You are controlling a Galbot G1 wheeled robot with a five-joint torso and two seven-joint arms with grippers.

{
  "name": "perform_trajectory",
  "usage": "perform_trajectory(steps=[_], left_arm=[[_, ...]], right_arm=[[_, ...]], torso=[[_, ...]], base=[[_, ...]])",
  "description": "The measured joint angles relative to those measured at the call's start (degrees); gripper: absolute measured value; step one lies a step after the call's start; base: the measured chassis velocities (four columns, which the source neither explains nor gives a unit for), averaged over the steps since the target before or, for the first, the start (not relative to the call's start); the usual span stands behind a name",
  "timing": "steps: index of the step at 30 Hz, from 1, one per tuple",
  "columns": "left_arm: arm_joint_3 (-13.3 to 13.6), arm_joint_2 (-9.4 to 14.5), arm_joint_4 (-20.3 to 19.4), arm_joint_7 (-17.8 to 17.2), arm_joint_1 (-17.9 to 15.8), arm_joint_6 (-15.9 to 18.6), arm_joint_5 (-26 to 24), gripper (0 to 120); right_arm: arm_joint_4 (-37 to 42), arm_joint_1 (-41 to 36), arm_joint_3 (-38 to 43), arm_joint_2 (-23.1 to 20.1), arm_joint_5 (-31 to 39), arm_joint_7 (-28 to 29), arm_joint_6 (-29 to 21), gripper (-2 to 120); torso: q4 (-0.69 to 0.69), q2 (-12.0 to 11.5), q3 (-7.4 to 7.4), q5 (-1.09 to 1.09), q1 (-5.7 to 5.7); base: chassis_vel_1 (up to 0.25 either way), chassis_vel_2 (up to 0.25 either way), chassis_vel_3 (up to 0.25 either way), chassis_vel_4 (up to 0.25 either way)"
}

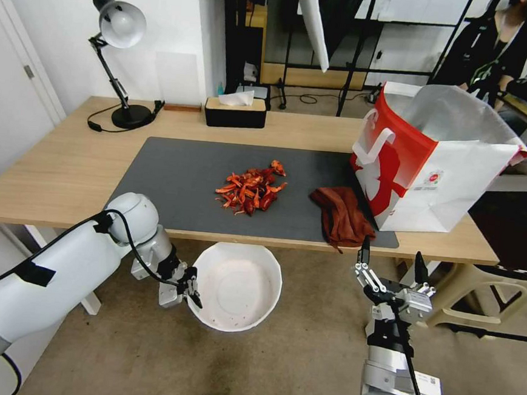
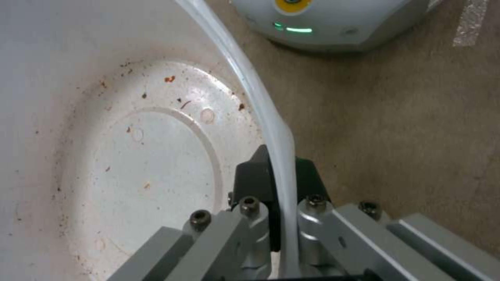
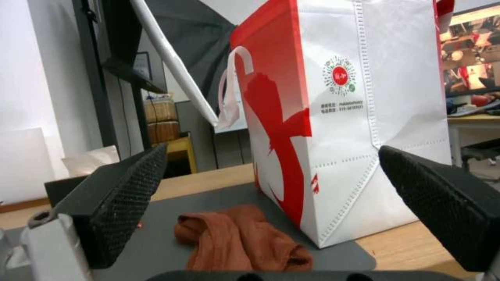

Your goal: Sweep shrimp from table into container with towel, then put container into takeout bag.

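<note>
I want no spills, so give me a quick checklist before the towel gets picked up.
1. Left gripper shut on container rim: ok.
2. Container held below the table edge, near the shrimp: ok.
3. Right gripper jaws open: ok.
4. Towel lying free on the grey mat: ok.
5. Right gripper at the towel: not ok, it is above table height, short of the towel.
6. Takeout bag upright and open: ok.

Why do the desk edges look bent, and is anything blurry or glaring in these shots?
Head view: the wide lens bows the table edges; the lamp shade catches some glare. Left wrist view: soft focus on the container rim held in the left gripper. Right wrist view: the right gripper fingers loom large before the takeout bag.
</note>
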Motion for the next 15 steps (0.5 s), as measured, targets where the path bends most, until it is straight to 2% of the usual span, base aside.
perform_trajectory(steps=[7, 15], left_arm=[[0.8, -1.5, 1.4, 0.0, -0.9, 0.0, 1.0, 0], [1.3, -1.9, 1.8, 0.0, -2.0, 0.0, 2.1, 0]], right_arm=[[-0.2, 0.4, 0.2, -0.1, 0.0, 0.0, -0.2, 100], [-1.0, 1.1, 0.1, 0.0, 0.1, 0.0, -0.4, 100]], torso=[[-0.01, 0.0, 0.00, -0.01, 0.00], [0.00, 0.0, 0.00, 0.00, 0.00]], base=[[0.000, 0.000, 0.000, 0.000], [0.000, 0.000, 0.000, 0.000]])
